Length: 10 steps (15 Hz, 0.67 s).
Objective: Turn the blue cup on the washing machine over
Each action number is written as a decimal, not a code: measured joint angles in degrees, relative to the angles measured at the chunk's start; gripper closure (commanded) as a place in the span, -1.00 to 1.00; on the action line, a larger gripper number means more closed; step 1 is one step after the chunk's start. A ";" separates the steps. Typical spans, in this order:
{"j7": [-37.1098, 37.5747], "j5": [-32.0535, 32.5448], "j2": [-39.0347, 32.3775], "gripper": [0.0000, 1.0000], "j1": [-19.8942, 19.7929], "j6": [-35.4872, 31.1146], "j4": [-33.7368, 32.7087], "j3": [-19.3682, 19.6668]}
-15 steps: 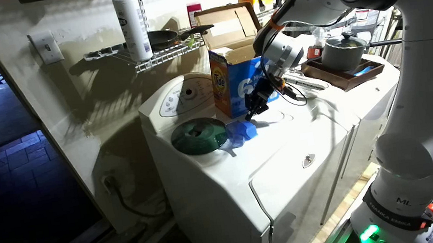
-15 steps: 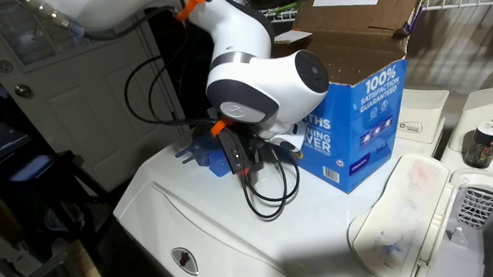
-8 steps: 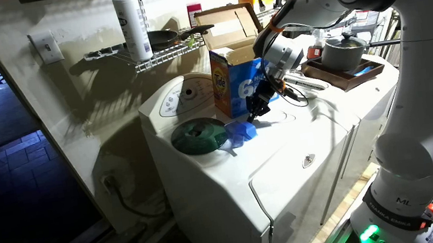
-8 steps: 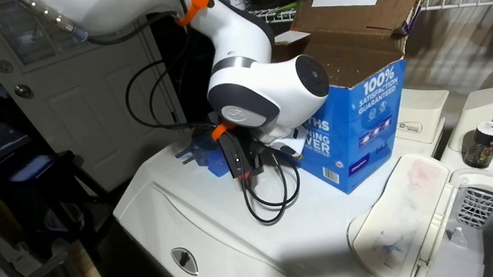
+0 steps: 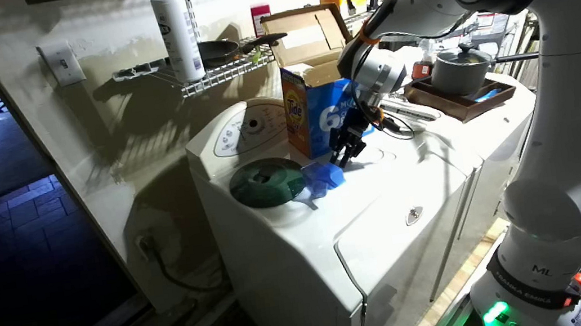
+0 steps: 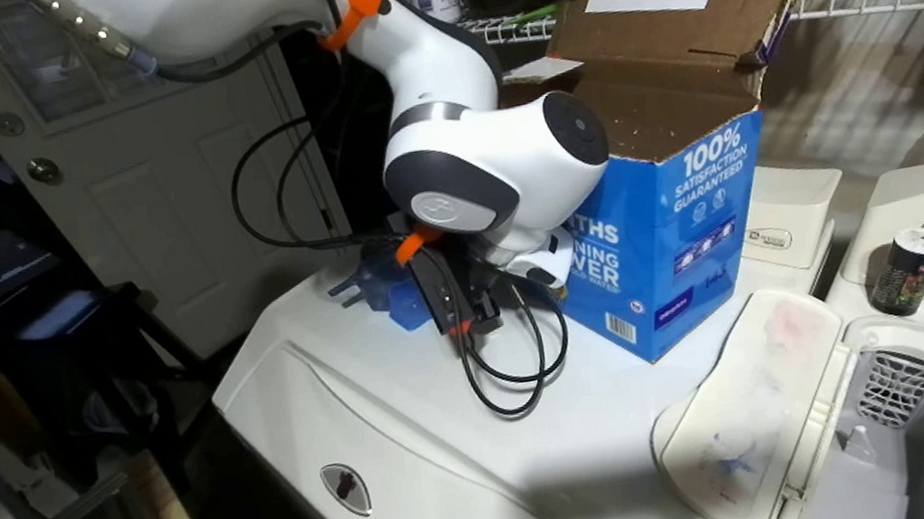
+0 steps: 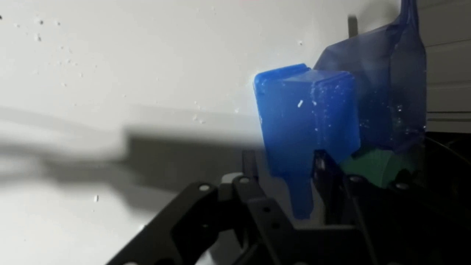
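Pincer [image 7: 284,160] stands parted, holding nothing; blue cup [image 7: 294,121] sits just beyond it, handle [image 7: 301,198] pointing back toward the gap between jaws.

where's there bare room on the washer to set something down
The washing machine has a free patch between the box, the open cream flap and the gripper, running forward toward the silver badge. It's crowded beside the gripper, where the blue cup and green disc sit close together.
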State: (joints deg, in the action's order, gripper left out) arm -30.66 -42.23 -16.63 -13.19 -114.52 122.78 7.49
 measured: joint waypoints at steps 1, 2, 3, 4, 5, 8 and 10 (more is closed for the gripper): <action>0.27 0.74 0.34 -0.63 0.29 -0.37 0.14 -0.10; 0.68 1.45 0.69 -0.76 0.64 -0.68 0.21 -0.20; 1.17 2.25 1.07 -0.92 0.97 -1.05 0.35 -0.35; 1.59 2.96 1.49 -0.98 1.34 -1.61 0.65 -0.52; 1.87 3.67 2.03 -1.00 1.67 -2.30 1.10 -0.75; 3.22 7.07 3.33 -1.00 2.99 -5.21 2.37 -1.36; 4.88 10.08 3.71 -1.00 3.85 -7.92 3.25 -1.58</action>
State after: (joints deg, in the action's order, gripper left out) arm -25.78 -32.15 -12.92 -9.34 -122.44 126.04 5.90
